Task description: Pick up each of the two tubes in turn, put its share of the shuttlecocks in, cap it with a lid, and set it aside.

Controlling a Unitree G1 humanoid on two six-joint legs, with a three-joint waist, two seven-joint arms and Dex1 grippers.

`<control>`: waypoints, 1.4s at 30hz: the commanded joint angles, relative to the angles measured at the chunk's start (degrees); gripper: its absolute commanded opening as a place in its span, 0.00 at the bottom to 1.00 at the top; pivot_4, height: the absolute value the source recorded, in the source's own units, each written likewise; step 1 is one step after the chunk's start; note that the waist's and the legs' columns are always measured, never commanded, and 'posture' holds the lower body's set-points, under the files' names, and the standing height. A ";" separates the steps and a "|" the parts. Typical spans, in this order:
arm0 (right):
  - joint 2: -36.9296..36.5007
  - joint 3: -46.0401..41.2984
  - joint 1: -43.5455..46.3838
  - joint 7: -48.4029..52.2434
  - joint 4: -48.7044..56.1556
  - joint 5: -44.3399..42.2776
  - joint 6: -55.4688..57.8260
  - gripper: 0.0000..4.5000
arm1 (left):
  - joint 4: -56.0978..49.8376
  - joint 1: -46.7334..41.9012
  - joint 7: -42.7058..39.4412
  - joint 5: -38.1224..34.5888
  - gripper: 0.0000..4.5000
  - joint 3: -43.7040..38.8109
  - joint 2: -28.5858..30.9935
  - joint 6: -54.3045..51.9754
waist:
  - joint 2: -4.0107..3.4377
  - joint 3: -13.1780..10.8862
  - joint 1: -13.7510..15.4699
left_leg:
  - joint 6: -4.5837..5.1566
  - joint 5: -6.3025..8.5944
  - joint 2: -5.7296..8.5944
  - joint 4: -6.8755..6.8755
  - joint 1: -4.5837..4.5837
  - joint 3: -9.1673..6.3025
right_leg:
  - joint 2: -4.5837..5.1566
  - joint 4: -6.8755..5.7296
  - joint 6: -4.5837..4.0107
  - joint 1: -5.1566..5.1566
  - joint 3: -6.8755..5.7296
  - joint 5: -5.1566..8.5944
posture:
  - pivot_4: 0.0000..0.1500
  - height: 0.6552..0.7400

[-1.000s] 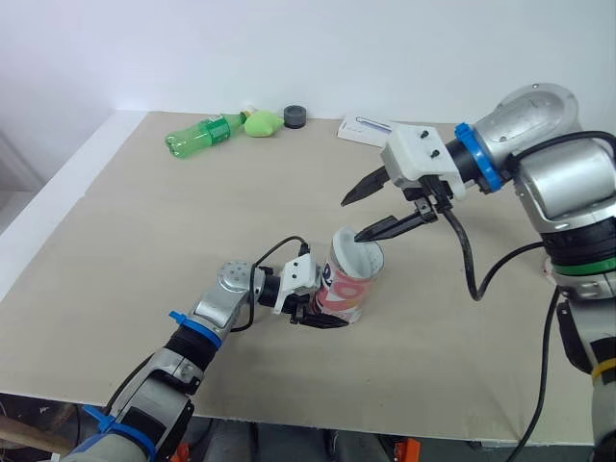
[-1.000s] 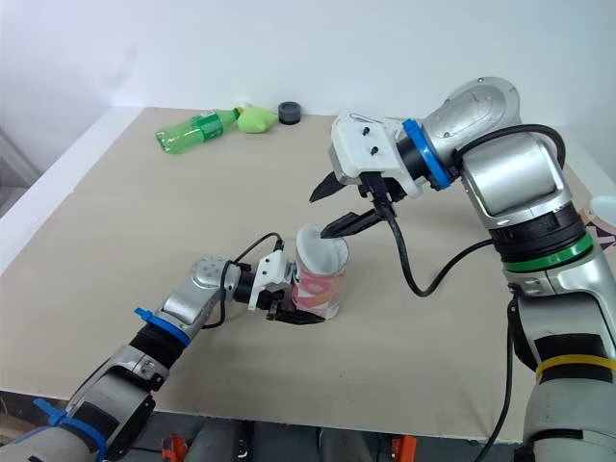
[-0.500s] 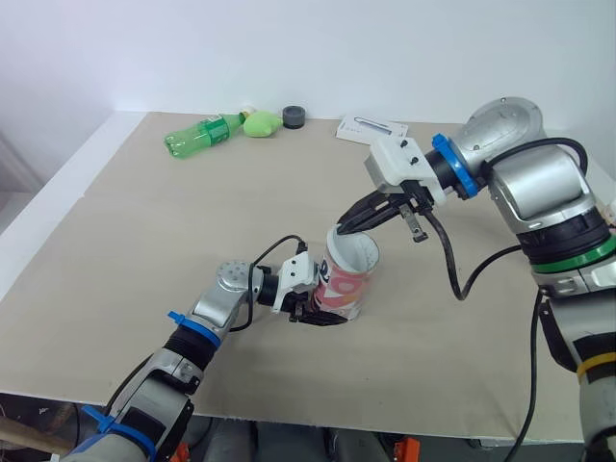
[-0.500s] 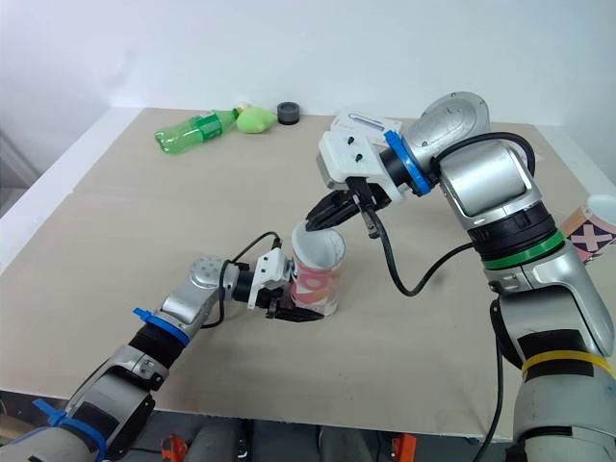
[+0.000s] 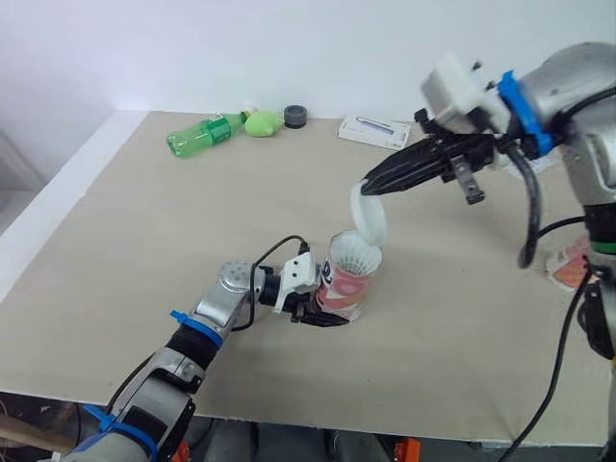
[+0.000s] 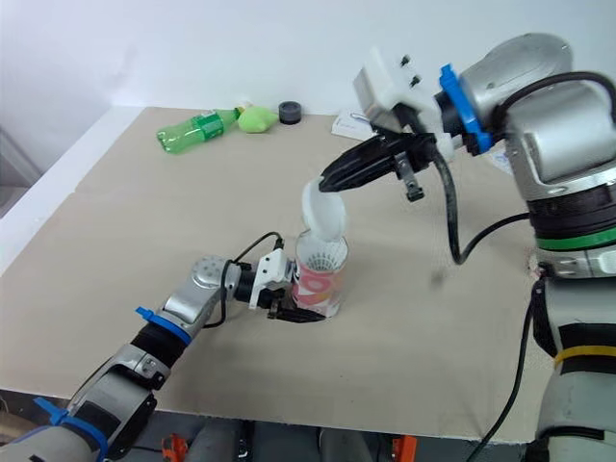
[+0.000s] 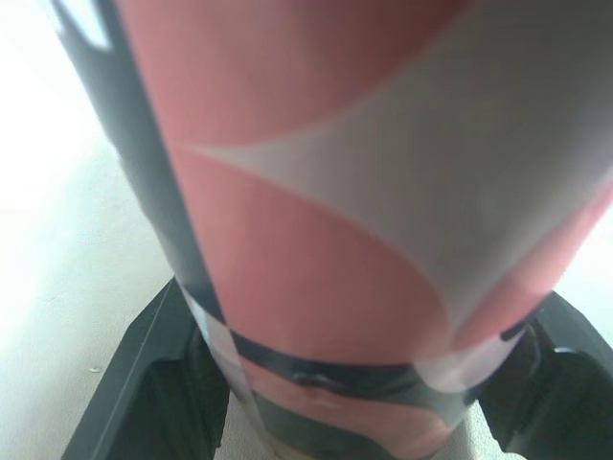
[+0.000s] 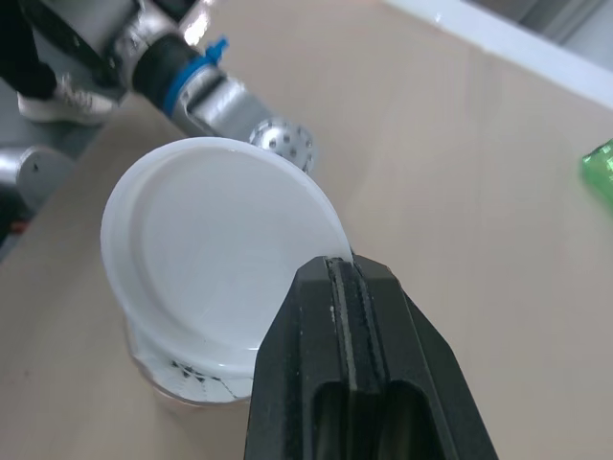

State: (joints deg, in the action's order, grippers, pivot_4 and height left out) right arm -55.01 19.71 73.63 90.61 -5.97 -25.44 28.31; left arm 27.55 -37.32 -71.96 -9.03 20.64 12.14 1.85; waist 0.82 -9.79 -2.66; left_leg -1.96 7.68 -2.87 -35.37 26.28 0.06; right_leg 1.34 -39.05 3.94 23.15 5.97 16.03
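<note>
Tube [image 5: 348, 284] stands near the desk's [image 5: 144, 241] front edge, about midway along, with my left gripper [image 5: 318, 306] clamped round its base. Right gripper [image 5: 366, 189] pinches the white lid [image 5: 369, 218] by its rim, tilted, just above the mouth, where a shuttlecock [image 5: 354, 258] shows. I reckon the lid could seat crooked or slip from that edge grip. The tube has a red-and-white pattern, with no lettering I can read.

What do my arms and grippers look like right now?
The left arm and right arm are silver with blue rings, white camera housings and black cables. The left gripper and right gripper each have two black fingers. The right arm carries a green band.
</note>
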 commanded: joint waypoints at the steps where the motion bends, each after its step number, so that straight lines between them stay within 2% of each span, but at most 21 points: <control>1: -6.07 0.64 0.41 1.89 0.03 3.36 -4.98 0.01 | 2.40 0.22 0.35 2.73 0.62 1.19 0.57 -0.31 | 0.01 -0.01 0.08 | 0.00 0.00 0.00 0.00 0.00 0.00 | 0.01 0.00 0.01 0.00 0.00 0.00 | 1.00 0.87; 2: -8.60 2.48 -0.20 1.89 -0.17 4.80 -7.01 0.01 | 2.60 0.09 0.40 2.71 0.62 1.14 0.52 -0.23 | 0.01 -0.01 0.07 | 0.00 0.00 0.02 -0.01 0.02 0.01 | 0.03 0.02 0.02 0.02 0.00 0.01 | 1.00 0.87; 5: -13.67 7.90 -5.35 1.89 -2.42 16.26 -13.80 0.01 | 2.69 0.15 0.55 2.58 0.62 1.02 0.55 -0.10 | 0.10 0.04 0.07 | -0.01 0.01 0.05 -0.01 0.01 0.02 | 0.06 0.08 0.06 0.08 -0.01 0.06 | 1.00 0.87; 10: -9.74 9.54 -10.94 0.05 -4.42 23.41 -6.83 0.01 | 1.67 1.21 0.53 2.60 0.62 1.17 0.82 -0.25 | -0.14 0.05 -0.39 | -0.01 0.00 0.09 -0.03 0.00 0.19 | 0.07 0.06 0.15 0.11 0.31 -0.13 | 1.00 0.87; 13: -15.55 12.89 -11.46 1.89 0.10 15.59 -8.14 0.01 | 1.12 1.53 0.43 2.58 0.62 1.20 1.09 -0.68 | -0.24 -0.01 0.00 | -0.01 -0.05 0.10 -0.02 0.01 0.10 | 0.00 0.00 0.15 0.15 0.30 -0.12 | 1.00 0.87; 15: -18.16 15.99 -7.90 1.89 0.55 11.17 -9.36 0.01 | 1.08 1.56 0.39 2.64 0.62 1.23 1.37 -0.70 | -0.24 -0.01 0.05 | -0.03 -0.03 0.14 0.02 0.09 0.06 | 0.00 0.01 0.22 0.16 0.30 -0.11 | 1.00 0.87; 22: -12.72 27.27 11.84 1.89 -3.98 6.10 -9.61 0.01 | 2.46 0.60 -0.09 3.04 0.62 1.25 1.47 -0.35 | -0.21 -0.03 -0.46 | -0.08 0.07 0.11 0.03 -0.02 0.03 | -0.01 0.04 0.11 0.14 0.30 0.01 | 1.00 0.87; 25: -9.69 33.28 17.36 1.89 -3.91 5.06 -10.42 0.01 | 3.56 -0.29 -0.04 3.18 0.62 1.24 1.02 -0.07 | -0.14 -0.02 -0.41 | -0.08 0.05 0.12 -0.02 -0.03 0.04 | 0.02 0.03 0.10 0.16 0.30 -0.04 | 1.00 0.87; 35: -4.68 42.77 24.68 1.89 -4.01 2.54 -14.81 0.01 | 3.77 -0.32 0.33 3.23 0.62 1.48 0.67 0.24 | -0.12 -0.02 -0.05 | -0.09 0.06 0.12 -0.01 0.08 0.03 | 0.03 0.03 -0.02 0.19 0.26 -0.07 | 1.00 0.87; 42: -3.26 40.91 24.59 1.89 -3.01 0.79 -16.04 0.01 | 3.63 -0.10 0.31 3.43 0.62 1.87 0.76 0.34 | -0.12 -0.02 -0.06 | -0.08 0.05 0.12 -0.04 0.08 0.01 | 0.03 0.03 0.00 0.17 0.25 -0.08 | 1.00 0.87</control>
State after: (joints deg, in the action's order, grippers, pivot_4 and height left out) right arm -58.68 63.05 97.16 90.57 -10.27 -23.72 13.17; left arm 28.84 -38.51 -72.53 -8.94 21.15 12.04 2.72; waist 0.70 -9.81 -2.72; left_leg -2.03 7.73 -2.75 -35.41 26.36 0.06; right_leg 1.36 -39.03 3.94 23.31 6.21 15.95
